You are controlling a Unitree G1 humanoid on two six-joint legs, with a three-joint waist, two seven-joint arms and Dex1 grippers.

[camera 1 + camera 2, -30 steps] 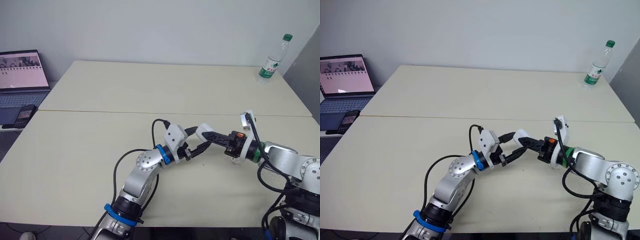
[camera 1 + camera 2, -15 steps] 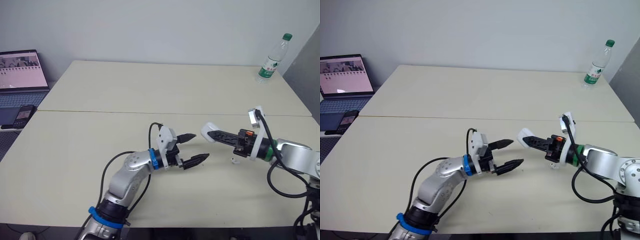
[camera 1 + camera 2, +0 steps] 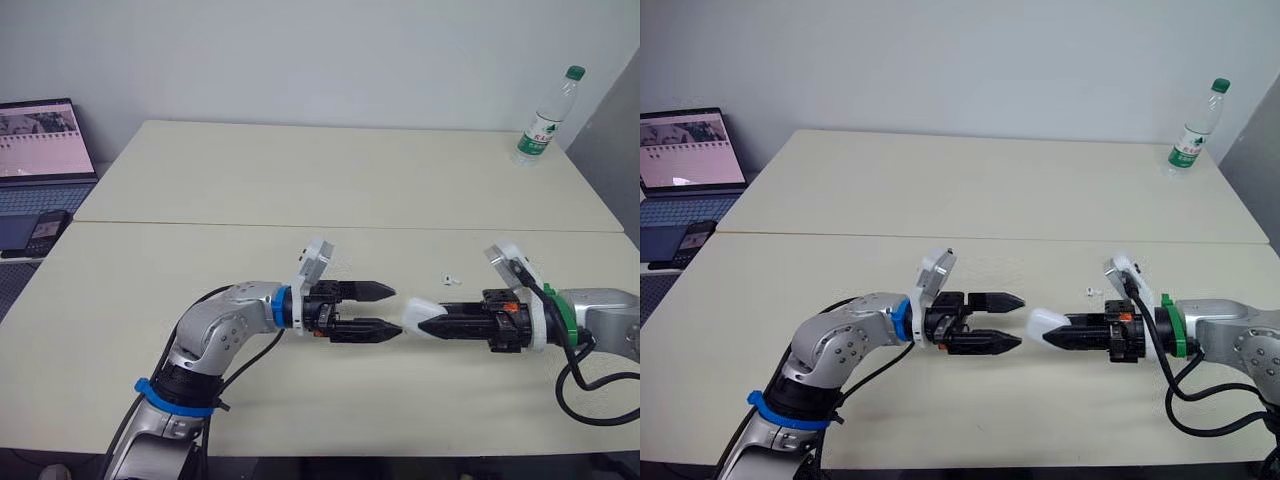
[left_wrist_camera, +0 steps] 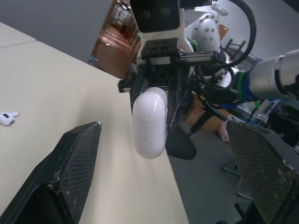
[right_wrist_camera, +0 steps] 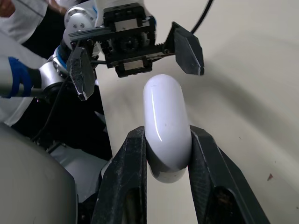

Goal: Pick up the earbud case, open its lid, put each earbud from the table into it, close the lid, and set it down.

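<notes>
Pinching the glossy pill-shaped earbud case (image 5: 166,126) are the right jaws.

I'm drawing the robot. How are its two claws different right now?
The left claw is open; the right claw is shut. The left claw is empty; the right claw pinches the white case. Both have two black fingers and point at each other.

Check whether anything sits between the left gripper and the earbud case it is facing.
Nothing visible does. The left gripper, jaws open, points straight at the earbud case clamped in the right gripper, with only air between them. One earbud lies on the table, off to the side of that line.
</notes>
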